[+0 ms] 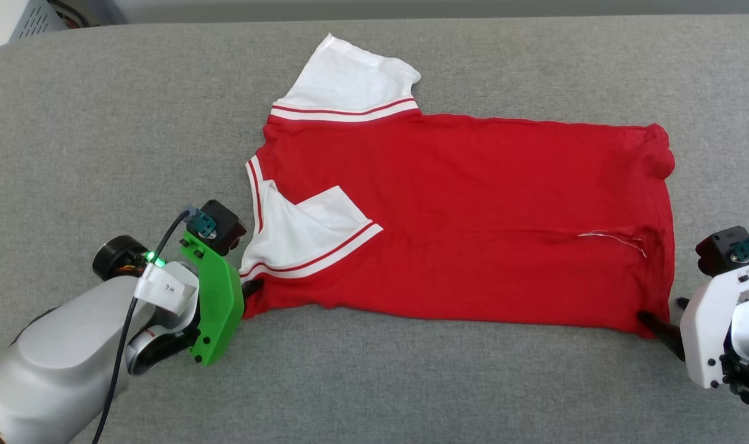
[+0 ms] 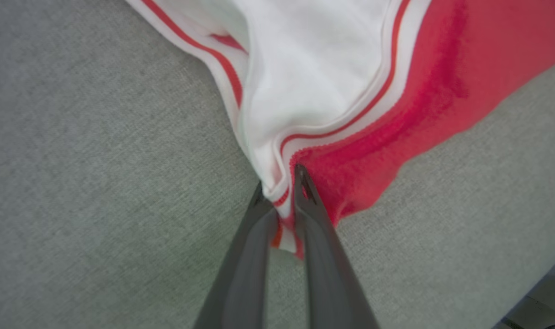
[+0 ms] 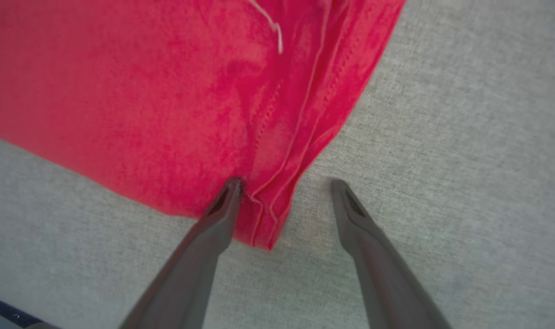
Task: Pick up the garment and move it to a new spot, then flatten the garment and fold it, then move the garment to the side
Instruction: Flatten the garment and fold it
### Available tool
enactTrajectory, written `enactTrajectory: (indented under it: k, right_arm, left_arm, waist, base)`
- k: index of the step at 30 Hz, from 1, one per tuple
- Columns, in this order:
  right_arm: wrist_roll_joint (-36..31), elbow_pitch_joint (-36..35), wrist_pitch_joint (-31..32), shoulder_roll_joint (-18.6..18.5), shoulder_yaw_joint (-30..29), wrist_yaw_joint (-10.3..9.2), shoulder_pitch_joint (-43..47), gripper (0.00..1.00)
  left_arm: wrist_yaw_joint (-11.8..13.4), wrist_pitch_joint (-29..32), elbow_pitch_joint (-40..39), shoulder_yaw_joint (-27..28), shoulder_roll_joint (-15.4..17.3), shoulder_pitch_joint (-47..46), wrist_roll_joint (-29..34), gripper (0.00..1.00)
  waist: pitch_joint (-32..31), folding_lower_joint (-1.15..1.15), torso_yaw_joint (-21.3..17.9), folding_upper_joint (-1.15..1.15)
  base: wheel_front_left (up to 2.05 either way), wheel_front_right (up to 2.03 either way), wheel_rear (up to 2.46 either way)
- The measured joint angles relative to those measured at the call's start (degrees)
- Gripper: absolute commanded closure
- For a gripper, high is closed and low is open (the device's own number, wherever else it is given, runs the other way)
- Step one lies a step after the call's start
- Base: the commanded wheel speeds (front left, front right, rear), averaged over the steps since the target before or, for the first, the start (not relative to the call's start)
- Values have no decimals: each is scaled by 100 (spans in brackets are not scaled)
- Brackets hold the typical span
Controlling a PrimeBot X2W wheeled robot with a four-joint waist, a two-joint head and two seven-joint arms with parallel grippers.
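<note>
Grey cloth covers the wide table, and the red shirt lies spread in the middle of it, neck end to the left and bottom hem to the right. One white sleeve sticks out on the far side. The near sleeve is folded in over the red.

At the near left corner, the left gripper is pinched tight on a small bit of cloth, right where the white stripe meets the red. At the near right corner, the right gripper has its fingers apart. One finger touches the red hem and the other sits on bare table, with the corner between them.

I think the left pinch is tiny, so the cloth could slip out on a hard pull. If the left side lifts alone, the shirt may drag and bunch up. The right fingers might close on just the top layer, and then the shirt would sag.
</note>
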Motion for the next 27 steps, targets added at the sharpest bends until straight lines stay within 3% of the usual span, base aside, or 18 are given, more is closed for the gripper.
enactTrajectory:
  k: [6,7,8,9,17,22,27]
  right_arm:
    - [125,461,-453,56,323,-11,-121,0]
    - [186,509,-552,51,369,-12,-146,52]
    - [220,558,-687,44,414,-12,-169,62]
    - [234,592,-792,40,463,-12,-185,100]
    - [456,611,-1512,-13,648,-8,-145,100]
    - [500,265,-1611,-175,482,2,216,100]
    - [557,-242,-1550,-381,155,7,680,100]
  left_arm:
    - [0,-118,26,-22,-3,-32,32,100]
    - [0,-132,40,-29,-1,-31,32,100]
    - [-1,-156,59,-37,0,-27,32,100]
    - [-1,-171,78,-43,1,-21,31,100]
    - [-1,-346,124,-96,87,364,-82,100]
    - [25,-354,-82,-115,244,556,-133,100]
    - [215,-401,-517,-122,500,798,-165,100]
  waist:
    - [103,0,40,0]
    - [100,0,35,0]
    - [86,0,28,0]
    - [69,0,21,0]
    - [-316,0,-28,0]
    - [-602,0,-23,0]
    - [-809,0,-4,0]
  base:
    - [0,0,0]
    - [0,0,0]
    - [0,0,0]
    - [0,0,0]
    - [0,0,0]
    - [0,0,0]
    - [0,0,0]
